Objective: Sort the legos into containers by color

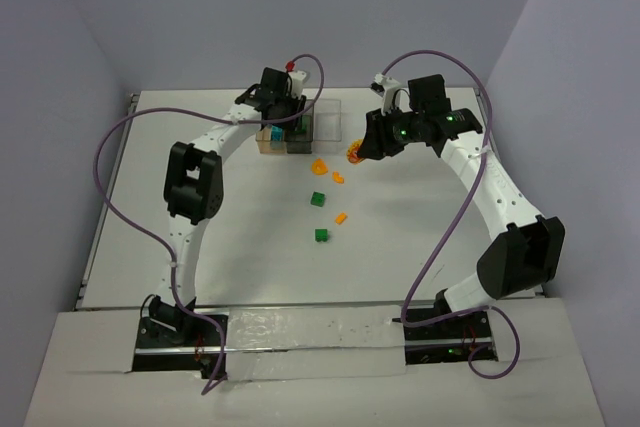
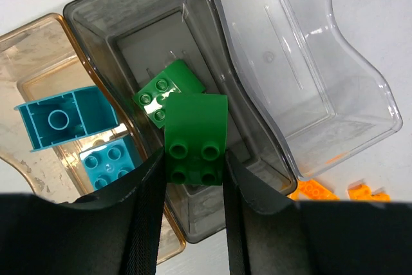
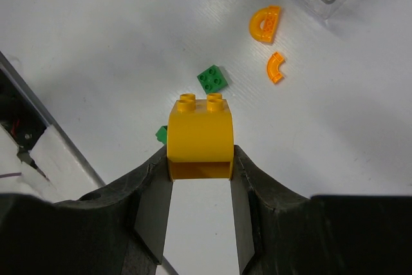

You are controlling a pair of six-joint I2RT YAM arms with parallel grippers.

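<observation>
My left gripper is shut on a green brick and holds it over the smoky grey box, where another green brick lies. The orange-brown box holds two teal bricks. The clear box has nothing in it that shows. In the top view the left gripper is over the row of boxes. My right gripper is shut on an orange arched brick above the table, right of the boxes.
Loose on the table: a green brick, an orange half-round, an orange arc, and a green brick partly hidden behind the held one. The top view shows two green bricks and three orange pieces.
</observation>
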